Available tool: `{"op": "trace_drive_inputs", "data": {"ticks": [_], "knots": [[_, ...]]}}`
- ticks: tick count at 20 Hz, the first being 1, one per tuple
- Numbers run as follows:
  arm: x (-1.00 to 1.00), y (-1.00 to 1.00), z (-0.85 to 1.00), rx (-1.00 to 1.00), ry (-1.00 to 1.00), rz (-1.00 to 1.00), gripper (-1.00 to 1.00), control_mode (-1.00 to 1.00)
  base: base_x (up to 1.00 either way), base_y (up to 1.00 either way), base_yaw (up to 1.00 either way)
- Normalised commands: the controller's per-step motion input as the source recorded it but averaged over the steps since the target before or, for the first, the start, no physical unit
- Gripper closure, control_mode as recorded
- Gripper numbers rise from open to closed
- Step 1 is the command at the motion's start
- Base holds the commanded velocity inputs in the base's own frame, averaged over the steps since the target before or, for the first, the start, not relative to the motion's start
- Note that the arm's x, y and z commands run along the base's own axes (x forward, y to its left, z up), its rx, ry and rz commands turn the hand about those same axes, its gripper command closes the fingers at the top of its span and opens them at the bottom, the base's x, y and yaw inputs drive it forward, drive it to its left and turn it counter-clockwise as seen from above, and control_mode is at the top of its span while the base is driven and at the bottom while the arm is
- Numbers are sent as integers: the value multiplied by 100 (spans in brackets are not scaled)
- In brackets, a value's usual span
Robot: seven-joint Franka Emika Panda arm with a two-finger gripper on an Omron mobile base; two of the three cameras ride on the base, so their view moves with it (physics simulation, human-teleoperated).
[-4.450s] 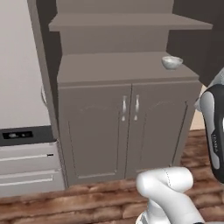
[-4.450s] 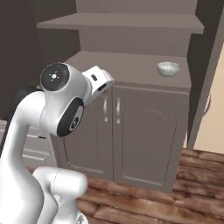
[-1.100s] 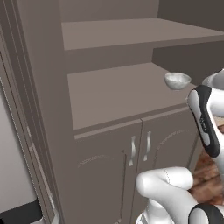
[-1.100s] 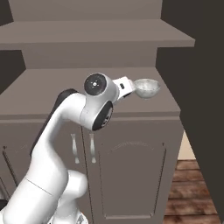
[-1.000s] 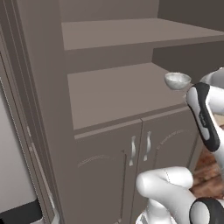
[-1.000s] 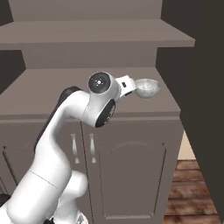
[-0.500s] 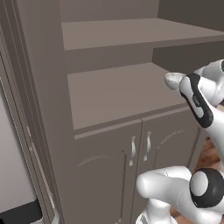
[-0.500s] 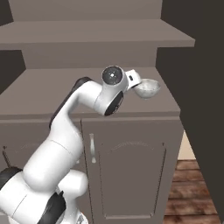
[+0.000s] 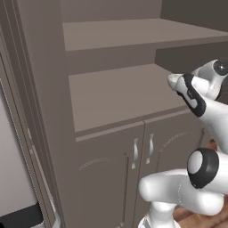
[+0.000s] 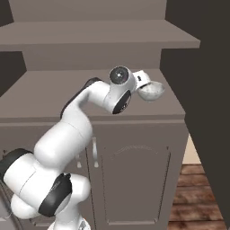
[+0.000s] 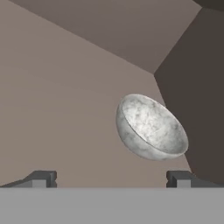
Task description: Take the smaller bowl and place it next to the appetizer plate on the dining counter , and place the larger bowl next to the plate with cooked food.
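You are facing a tall grey-brown cabinet (image 10: 134, 166) with two doors below, an open counter ledge (image 9: 116, 95) at mid height and a shelf (image 10: 90, 31) above it. Your white arm (image 10: 76, 130) reaches up from the base and bends over that ledge toward its right end, beside the dark side wall (image 10: 197, 90). There sits the smaller bowl (image 10: 151, 91) — speckled grey-white, resting on the ledge close to the corner where ledge and wall meet. In the right base view the hand is right up against the bowl's left side, partly covering it. In the hand view the bowl (image 11: 151, 127) lies ahead of the claw (image 11: 111, 179) and a little toward its right tip, its hollow turned to the camera. The two dark fingertips (image 11: 43, 178) stand spread wide apart at the lower edge — nothing is between them, and they do not touch the bowl.
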Motion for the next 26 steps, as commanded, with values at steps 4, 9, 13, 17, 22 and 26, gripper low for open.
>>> {"op": "trace_drive_inputs", "data": {"ticks": [4, 9, 13, 17, 22, 26], "knots": [[39, -30, -10, -5, 0, -14, -100, -100, 0, 0, 0], [18, -5, -5, -1, 4, -8, -100, -100, 0, 0, 0], [22, 0, 0, 0, 7, -4, -100, -100, 0, 0, 0], [23, 0, 0, 0, 18, 0, -100, -100, 0, 0, 0], [30, -13, -9, 0, 13, 0, -100, -100, 0, 0, 0], [28, -26, -17, 0, 1, 0, -100, -100, 0, 0, 0]]}}
